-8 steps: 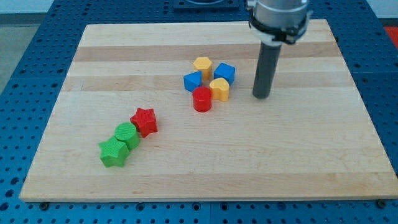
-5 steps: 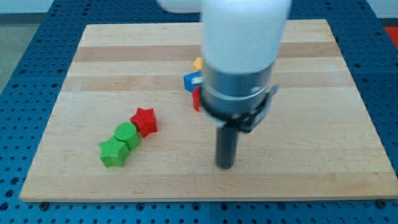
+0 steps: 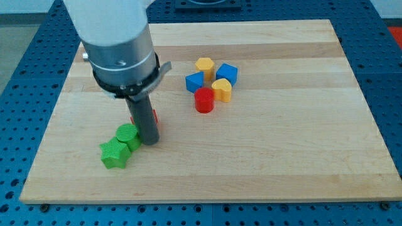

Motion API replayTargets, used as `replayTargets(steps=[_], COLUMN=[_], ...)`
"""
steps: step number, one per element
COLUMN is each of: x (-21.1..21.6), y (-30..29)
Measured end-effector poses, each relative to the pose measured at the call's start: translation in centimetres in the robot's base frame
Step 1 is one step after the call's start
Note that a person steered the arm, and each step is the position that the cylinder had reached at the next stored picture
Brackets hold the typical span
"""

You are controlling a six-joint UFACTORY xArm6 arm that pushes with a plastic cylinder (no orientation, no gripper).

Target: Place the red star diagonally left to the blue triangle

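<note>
My tip [image 3: 150, 142] rests on the board right in front of the red star [image 3: 155, 117], which the rod mostly hides; only slivers of red show at either side of the rod. The tip is just right of the green cylinder [image 3: 128, 135]. The blue triangle [image 3: 195, 81] lies up and to the right, in a cluster with other blocks, well apart from the tip.
A green star [image 3: 114, 154] touches the green cylinder at the lower left. Around the blue triangle sit a yellow hexagon [image 3: 204, 65], a blue block [image 3: 227, 73], a yellow block [image 3: 222, 90] and a red cylinder [image 3: 204, 100]. The wooden board [image 3: 282, 157] lies on a blue perforated table.
My tip swept from the right of the cluster down across the board and then left, ending in front of the red star. The blocks have not visibly moved.
</note>
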State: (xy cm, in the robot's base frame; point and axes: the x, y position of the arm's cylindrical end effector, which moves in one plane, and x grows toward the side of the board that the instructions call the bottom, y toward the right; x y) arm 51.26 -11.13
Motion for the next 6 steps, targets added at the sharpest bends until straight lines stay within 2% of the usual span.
replayTargets(steps=[1,3,6], x=[-1.8,-5.4,-8.9], y=[-2.1,-2.7,-5.5])
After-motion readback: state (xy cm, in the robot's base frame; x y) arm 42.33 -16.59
